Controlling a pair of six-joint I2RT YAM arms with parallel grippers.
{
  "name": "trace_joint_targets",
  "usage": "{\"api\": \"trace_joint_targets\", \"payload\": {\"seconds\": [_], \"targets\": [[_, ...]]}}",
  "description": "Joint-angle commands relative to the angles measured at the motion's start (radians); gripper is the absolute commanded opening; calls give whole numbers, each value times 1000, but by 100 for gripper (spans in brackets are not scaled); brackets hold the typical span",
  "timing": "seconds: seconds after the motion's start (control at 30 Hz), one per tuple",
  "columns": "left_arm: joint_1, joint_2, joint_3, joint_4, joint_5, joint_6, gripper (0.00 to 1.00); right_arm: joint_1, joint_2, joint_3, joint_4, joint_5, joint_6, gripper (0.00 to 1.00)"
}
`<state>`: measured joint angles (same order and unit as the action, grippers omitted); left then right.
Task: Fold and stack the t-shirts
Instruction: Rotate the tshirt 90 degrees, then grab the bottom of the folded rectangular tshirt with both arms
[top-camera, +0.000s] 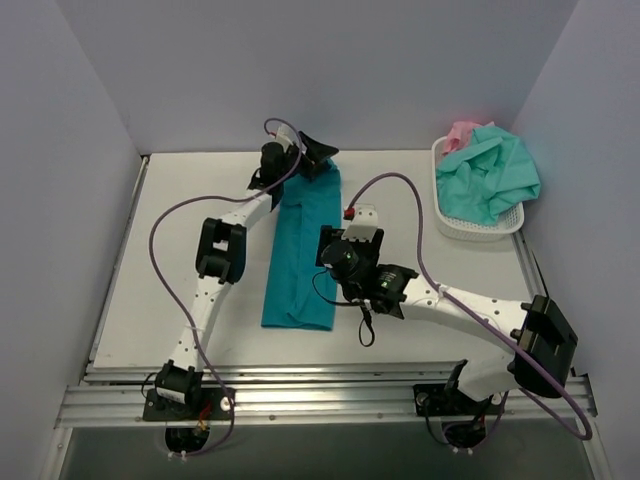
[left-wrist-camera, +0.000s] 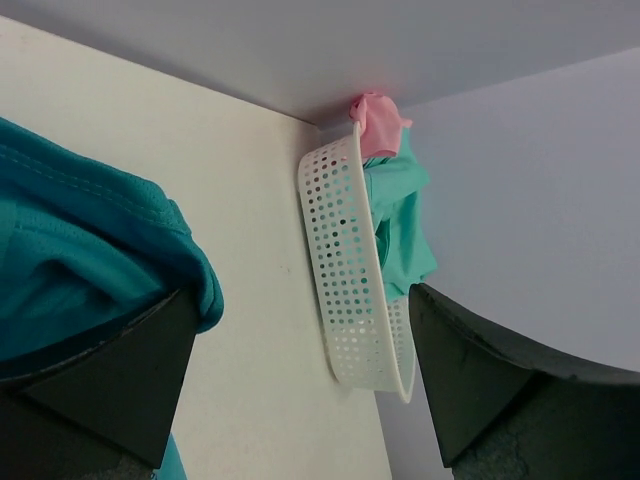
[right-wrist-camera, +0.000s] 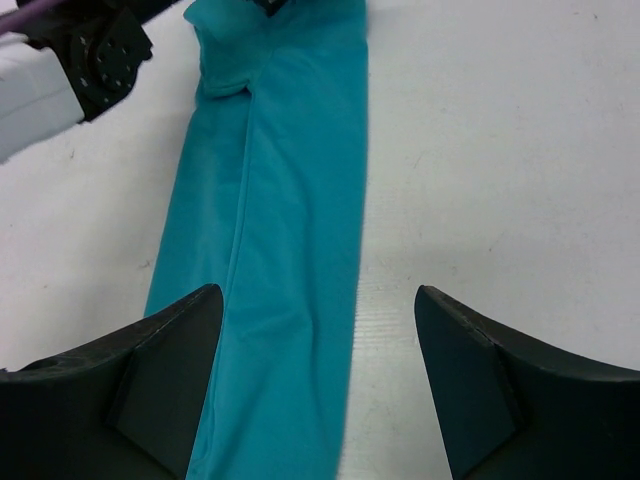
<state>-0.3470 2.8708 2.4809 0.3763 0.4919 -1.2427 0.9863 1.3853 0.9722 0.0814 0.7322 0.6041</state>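
Shirt (top-camera: 300, 262) lies on the bench (top-camera: 180, 300) as a long strip, I'm guessing set up for a crosswise fold. My left hand (left-wrist-camera: 300, 320) gapes open at its far end with cloth slumped against it. My right hand (right-wrist-camera: 318, 300) hovers open and empty over the strip's right edge.
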Motion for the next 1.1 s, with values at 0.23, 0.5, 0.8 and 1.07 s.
{"api": "trace_joint_targets", "payload": {"seconds": [0.23, 0.5, 0.8, 1.07], "targets": [[198, -346, 91, -31, 11, 211, 94, 110, -2, 77, -77, 162, 56, 73], [269, -635, -468, -257, -100, 368, 94, 138, 44, 114, -74, 180, 48, 73], [241, -1218, -1388, -131, -469, 476, 94, -21, 24, -36, 101, -134, 63, 73], [125, -1637, -1712, -315, -621, 451, 94, -95, 8, -232, 270, -328, 179, 74]]}}
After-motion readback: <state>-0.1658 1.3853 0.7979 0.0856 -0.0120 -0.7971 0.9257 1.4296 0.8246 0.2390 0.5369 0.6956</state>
